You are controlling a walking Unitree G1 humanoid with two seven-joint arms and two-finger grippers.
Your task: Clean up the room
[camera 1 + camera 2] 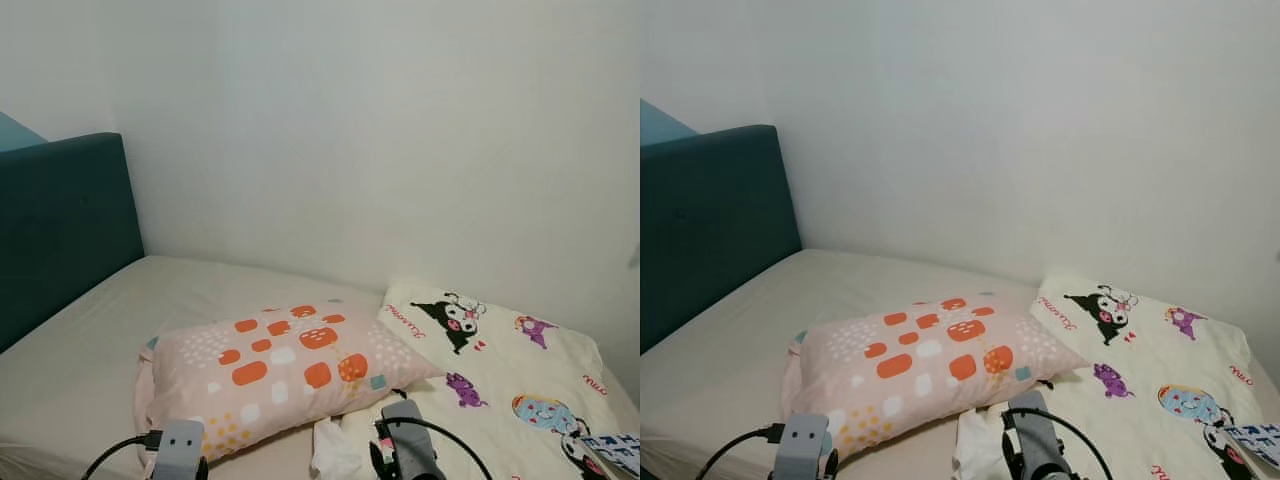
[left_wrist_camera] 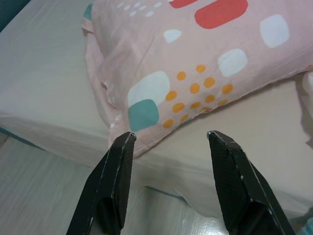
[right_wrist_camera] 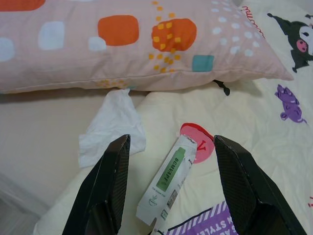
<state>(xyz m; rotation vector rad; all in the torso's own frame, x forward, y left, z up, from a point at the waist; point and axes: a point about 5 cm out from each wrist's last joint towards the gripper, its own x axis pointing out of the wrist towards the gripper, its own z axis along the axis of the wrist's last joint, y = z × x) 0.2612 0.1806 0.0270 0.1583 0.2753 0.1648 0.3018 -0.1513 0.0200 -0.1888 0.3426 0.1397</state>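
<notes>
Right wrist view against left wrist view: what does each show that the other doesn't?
Right wrist: a crumpled white tissue, a white sachet with a green label between the open right tool, and a cream cartoon-print quilt. Left wrist: the bed's near edge and the open left tool above it. Both: the pink pillow with orange and white blocks.

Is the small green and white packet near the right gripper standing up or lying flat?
Lying flat. The packet rests lengthwise on the cartoon quilt, between the right gripper's open fingers.
</notes>
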